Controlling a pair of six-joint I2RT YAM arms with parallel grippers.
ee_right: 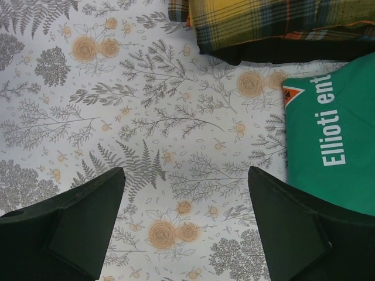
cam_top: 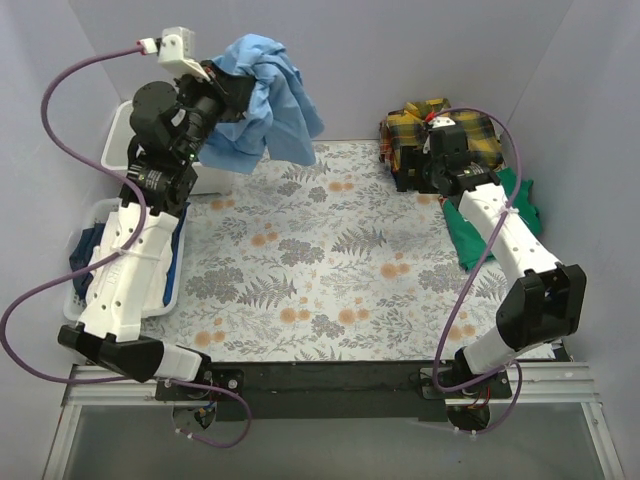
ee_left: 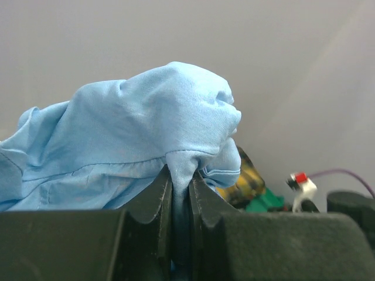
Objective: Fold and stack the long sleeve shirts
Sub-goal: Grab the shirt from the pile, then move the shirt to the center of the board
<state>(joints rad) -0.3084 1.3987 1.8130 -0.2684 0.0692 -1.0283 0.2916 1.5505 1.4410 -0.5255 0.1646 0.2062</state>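
My left gripper [cam_top: 238, 88] is raised at the back left and is shut on a fold of the light blue shirt [cam_top: 268, 98], which hangs bunched from it above the table. In the left wrist view the blue cloth [ee_left: 146, 134] is pinched between my fingers [ee_left: 180, 178]. The yellow-and-black plaid shirt [cam_top: 440, 130] lies folded at the back right and shows at the top of the right wrist view [ee_right: 275, 23]. My right gripper [ee_right: 184, 193] is open and empty above the floral cloth, just in front of the plaid shirt.
A green T-shirt with white lettering [cam_top: 490, 215] lies right of my right arm, on the floral cloth. A white basket [cam_top: 118, 140] stands at the back left and another bin with dark clothes [cam_top: 85, 250] at the left. The floral tablecloth [cam_top: 320, 260] covers the table.
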